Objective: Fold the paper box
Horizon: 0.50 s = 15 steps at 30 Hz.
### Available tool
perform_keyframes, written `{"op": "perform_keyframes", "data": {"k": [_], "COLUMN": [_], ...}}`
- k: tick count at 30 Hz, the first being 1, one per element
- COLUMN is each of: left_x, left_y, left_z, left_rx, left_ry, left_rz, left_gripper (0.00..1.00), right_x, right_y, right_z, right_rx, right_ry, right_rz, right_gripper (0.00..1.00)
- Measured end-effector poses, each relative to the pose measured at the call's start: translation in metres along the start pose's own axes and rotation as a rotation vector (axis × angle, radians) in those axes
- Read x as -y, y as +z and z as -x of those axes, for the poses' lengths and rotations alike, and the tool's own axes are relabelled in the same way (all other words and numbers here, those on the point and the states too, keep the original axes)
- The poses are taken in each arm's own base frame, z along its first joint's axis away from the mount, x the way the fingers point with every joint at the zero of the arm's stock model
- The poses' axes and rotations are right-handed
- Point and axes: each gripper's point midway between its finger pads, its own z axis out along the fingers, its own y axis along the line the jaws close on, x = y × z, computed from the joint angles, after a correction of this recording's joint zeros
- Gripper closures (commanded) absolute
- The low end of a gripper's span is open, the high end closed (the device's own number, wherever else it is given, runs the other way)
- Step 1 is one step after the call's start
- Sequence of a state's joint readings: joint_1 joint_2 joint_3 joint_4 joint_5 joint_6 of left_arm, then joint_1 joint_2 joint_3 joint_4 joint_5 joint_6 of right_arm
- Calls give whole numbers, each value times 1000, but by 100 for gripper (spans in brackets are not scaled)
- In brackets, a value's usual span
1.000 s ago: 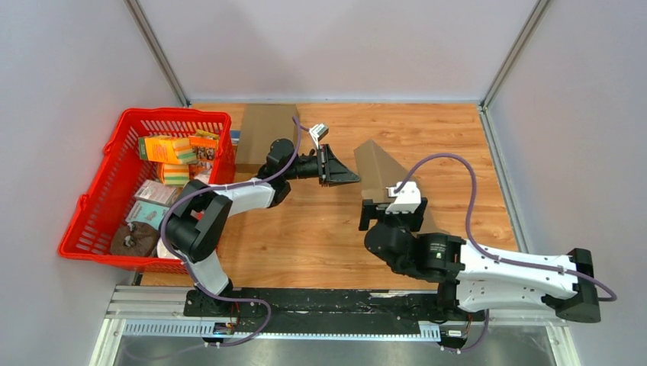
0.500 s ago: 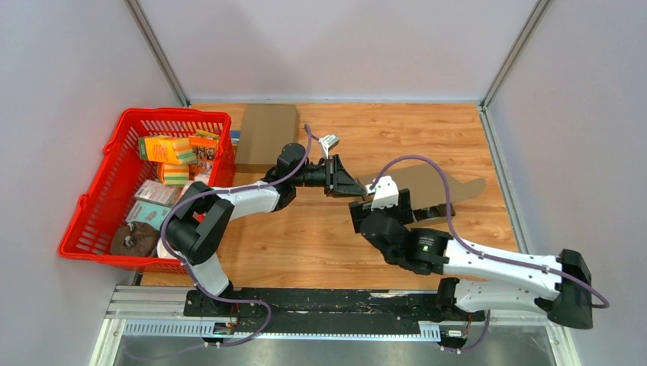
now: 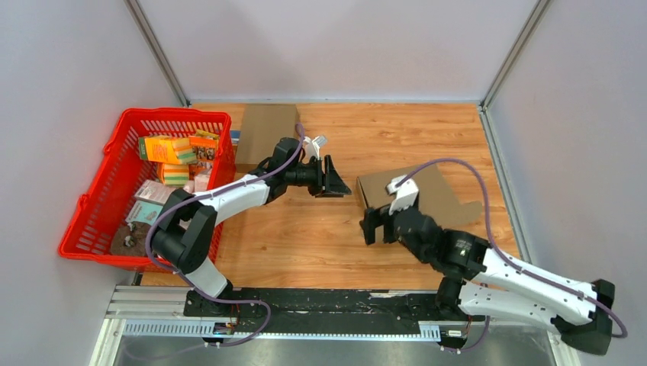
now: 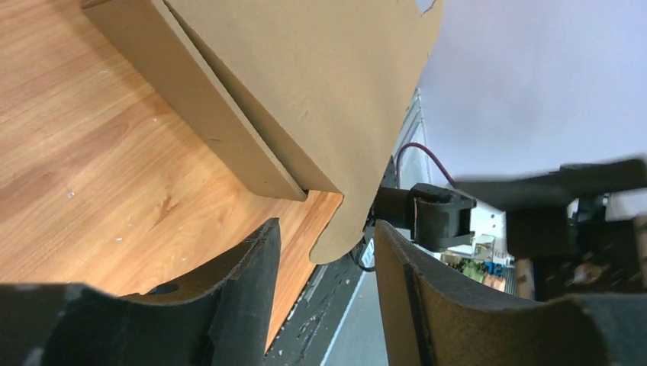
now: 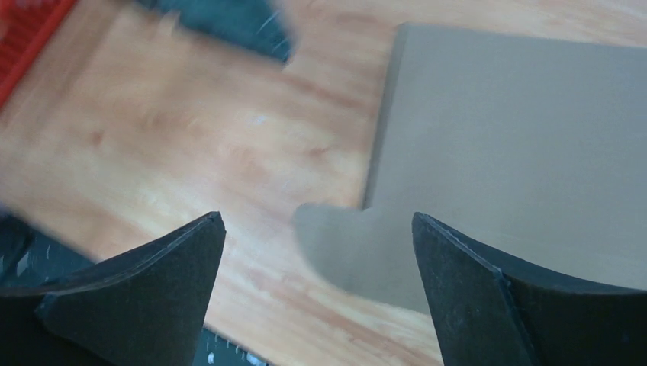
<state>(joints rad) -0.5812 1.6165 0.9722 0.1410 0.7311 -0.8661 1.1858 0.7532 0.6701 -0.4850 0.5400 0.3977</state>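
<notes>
Top external: left fingers [image 3: 336, 187] and right fingers [image 3: 369, 227] spread empty, so any nudge could skid the unheld paper box [image 3: 445, 200].

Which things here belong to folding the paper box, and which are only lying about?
For the job:
- the flat brown paper box, lying right of centre

Lying about:
- the red basket on the left
- the small boxes and packets inside it
- a second brown cardboard piece at the back, beside the basket
</notes>
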Motion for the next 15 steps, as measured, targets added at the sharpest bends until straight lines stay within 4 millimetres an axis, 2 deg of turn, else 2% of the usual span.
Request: {"op": "perform_keyframes", "data": {"k": [1,3,5,7,9,11,12,15], "left_x": [-2,-5,-8,-9,-11,-13,-14,-17], "left_y": [0,3,6,10,14,15,15,16], "left_z": [-1,-2,-5,-7,-10,-12,-13,-17], "left_rx": [-3,-7,-14,-20,-25,-21,-20,-22], "left_ry": [-5,-12,-23,-31,-37,-45,-51,-59], "left_rz": [8,14,17,19,20,20,23,22], "left_gripper": [39,37,37,35,34,32,32,30], "right_x": [10,48,110,168,215,246,259,267], "right_y": [-2,-2,-4,-10,-16,-17,-15,-6], "right_z": [7,33,59,60,44,20,0,-42], "right_rx": [-11,1,45,53,26,-16,-61,-178], "right_ry": [27,140,300,431,563,674,737,830], "right_rz": [-38,-156,-329,-478,-579,-625,-642,-641], "right_gripper": [0,0,0,0,0,0,0,0]}}
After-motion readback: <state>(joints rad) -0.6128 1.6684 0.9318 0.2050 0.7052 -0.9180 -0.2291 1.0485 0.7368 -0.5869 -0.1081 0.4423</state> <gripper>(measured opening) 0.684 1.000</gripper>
